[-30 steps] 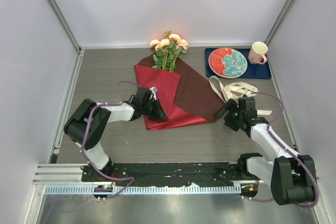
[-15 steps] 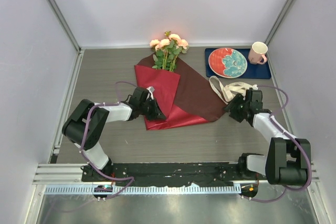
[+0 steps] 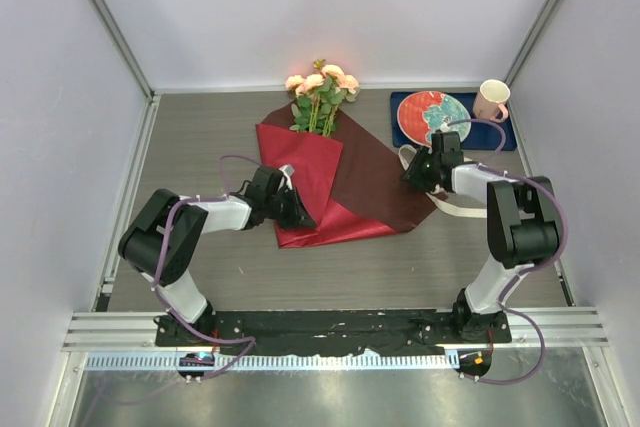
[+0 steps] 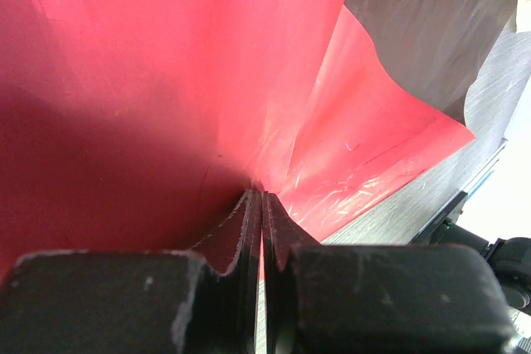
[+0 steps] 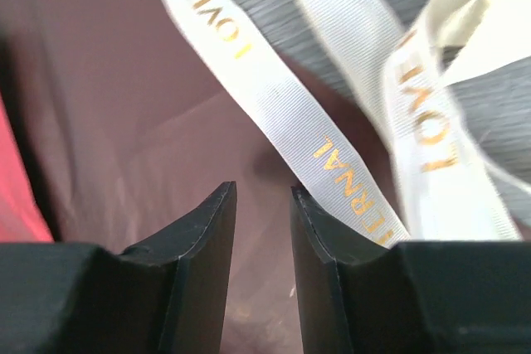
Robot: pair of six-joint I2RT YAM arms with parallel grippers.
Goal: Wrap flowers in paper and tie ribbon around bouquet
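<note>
**At the middle of the table (image 3: 200, 147), one pincer grips the paper and the other hangs by the ribbon**

Near the table's middle lies the paper (image 3: 372, 182), partly folded. A bright red flap is turned over on its left, and the darker maroon face is spread out to the right. The flowers (image 3: 322, 82) rest at the sheet's far end, with their blooms toward the far edge of the table and their stems running under the red flap.

The left pincer (image 4: 261, 230) sits at the near left edge of the sheet. Its jaws are pressed tight together on a fold of the red paper.

The right pincer (image 5: 261, 196) is at the paper's right edge, over the maroon face. Its jaws stand a narrow gap apart with nothing between them. The ribbon (image 5: 282, 109), cream with gold lettering, runs just beside one finger and loops off the paper onto the bare table. Whether it touches that finger cannot be told.

In the far right corner a blue mat (image 3: 505, 137) carries a patterned plate (image 3: 425, 112) and a pink mug (image 3: 492, 100).
</note>
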